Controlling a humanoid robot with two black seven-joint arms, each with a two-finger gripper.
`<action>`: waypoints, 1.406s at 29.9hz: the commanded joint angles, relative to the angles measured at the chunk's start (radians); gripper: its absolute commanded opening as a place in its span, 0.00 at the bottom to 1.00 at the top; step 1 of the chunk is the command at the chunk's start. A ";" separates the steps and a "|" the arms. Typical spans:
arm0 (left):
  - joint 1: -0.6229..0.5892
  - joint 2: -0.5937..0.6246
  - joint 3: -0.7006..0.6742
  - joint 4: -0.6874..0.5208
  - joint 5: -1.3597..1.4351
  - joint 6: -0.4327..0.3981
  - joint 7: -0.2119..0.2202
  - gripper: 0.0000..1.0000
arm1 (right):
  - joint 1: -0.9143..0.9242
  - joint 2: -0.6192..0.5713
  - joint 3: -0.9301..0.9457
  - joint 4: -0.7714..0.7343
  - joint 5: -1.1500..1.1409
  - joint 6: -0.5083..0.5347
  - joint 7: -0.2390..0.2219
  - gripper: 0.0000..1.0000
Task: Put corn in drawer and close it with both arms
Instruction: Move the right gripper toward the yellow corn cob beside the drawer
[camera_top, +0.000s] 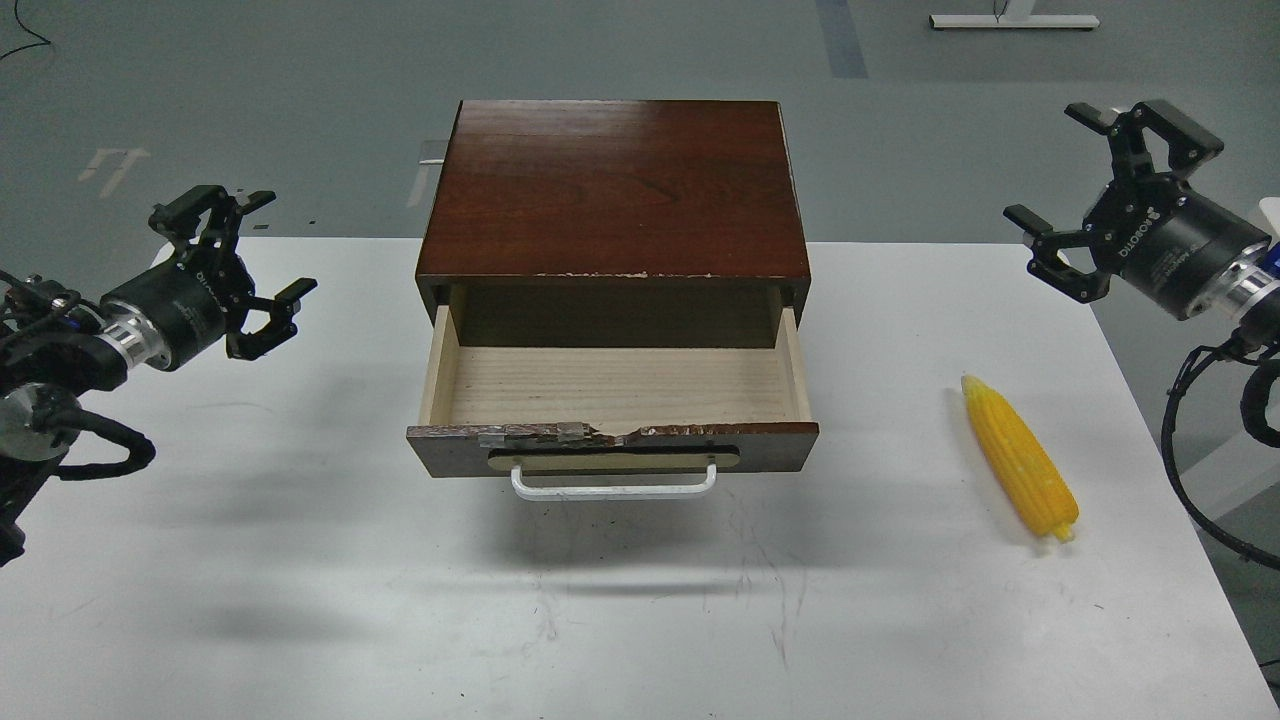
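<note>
The yellow corn (1020, 458) lies on the white table to the right of the cabinet, pointed tip away from me. The drawer (612, 447) is pulled out of the dark red-brown cabinet (613, 190), its pale wood inside empty, white handle (614, 487) facing me. My left gripper (258, 255) hovers open left of the drawer, holding nothing. My right gripper (1090, 175) hangs open above the table's right edge, behind and above the corn, also holding nothing.
The white table (300, 560) spreads wide in front of and beside the cabinet. Its right edge runs close past the corn. Grey floor lies beyond, and loose black cables (1200, 470) hang from my right arm.
</note>
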 joint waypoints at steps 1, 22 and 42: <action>0.002 0.007 -0.001 -0.002 -0.014 0.000 0.009 0.98 | 0.017 0.010 -0.012 0.002 0.002 0.000 -0.008 0.99; 0.003 0.007 -0.014 -0.012 -0.028 0.000 -0.010 0.98 | -0.019 0.036 -0.020 0.014 0.003 -0.055 -0.023 0.99; -0.007 0.004 -0.003 -0.016 -0.024 0.000 -0.008 0.98 | -0.036 0.176 -0.023 0.103 0.000 -0.345 -0.045 0.99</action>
